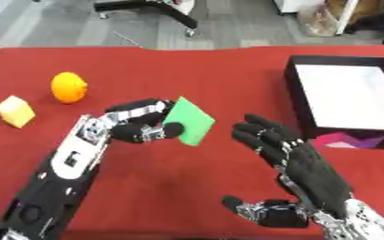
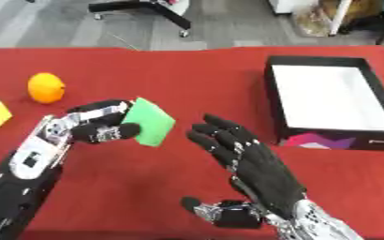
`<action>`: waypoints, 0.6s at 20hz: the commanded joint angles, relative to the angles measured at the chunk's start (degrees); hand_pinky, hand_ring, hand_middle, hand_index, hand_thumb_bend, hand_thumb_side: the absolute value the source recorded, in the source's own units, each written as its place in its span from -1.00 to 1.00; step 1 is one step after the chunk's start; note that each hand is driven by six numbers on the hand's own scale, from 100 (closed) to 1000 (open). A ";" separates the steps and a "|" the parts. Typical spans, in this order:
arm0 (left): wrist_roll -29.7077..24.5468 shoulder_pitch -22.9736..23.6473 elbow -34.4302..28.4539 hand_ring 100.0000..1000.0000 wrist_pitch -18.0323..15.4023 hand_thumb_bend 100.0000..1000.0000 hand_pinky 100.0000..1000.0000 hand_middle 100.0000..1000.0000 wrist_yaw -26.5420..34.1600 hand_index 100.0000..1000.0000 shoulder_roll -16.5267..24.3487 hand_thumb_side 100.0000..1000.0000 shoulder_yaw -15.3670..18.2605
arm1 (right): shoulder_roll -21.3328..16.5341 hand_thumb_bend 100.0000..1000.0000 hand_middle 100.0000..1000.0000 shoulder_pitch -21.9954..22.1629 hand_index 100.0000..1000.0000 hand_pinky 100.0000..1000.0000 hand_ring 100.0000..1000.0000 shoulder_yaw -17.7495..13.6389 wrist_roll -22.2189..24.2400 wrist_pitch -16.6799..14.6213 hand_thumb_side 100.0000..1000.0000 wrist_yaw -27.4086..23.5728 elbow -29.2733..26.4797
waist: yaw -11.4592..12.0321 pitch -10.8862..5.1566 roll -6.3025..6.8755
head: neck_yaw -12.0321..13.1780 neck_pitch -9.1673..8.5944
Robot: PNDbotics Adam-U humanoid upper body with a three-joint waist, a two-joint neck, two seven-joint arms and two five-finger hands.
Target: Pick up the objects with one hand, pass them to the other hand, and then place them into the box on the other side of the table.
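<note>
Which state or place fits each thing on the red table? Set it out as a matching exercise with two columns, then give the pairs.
Things:
1. green block
2. orange
3. yellow block
4. box

Places or states:
A. lying nearest the table's left edge
B. on the table's right side, nothing inside, white floor showing
C. held off the cloth in the left hand
D. round, resting on the cloth just beyond the yellow block

Pairs: 1-C, 2-D, 3-A, 4-B

The right hand waits open beside the green block.
</note>
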 commanded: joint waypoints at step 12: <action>-0.06 -2.83 -3.97 0.09 6.83 -1.00 0.25 -0.05 10.21 0.12 0.49 0.43 -1.18 | 0.11 -0.15 0.66 -4.83 0.81 0.71 0.82 0.16 -0.95 -3.04 -0.35 0.90 -1.23 | -0.12 -0.78 -0.24 | -0.61 -0.16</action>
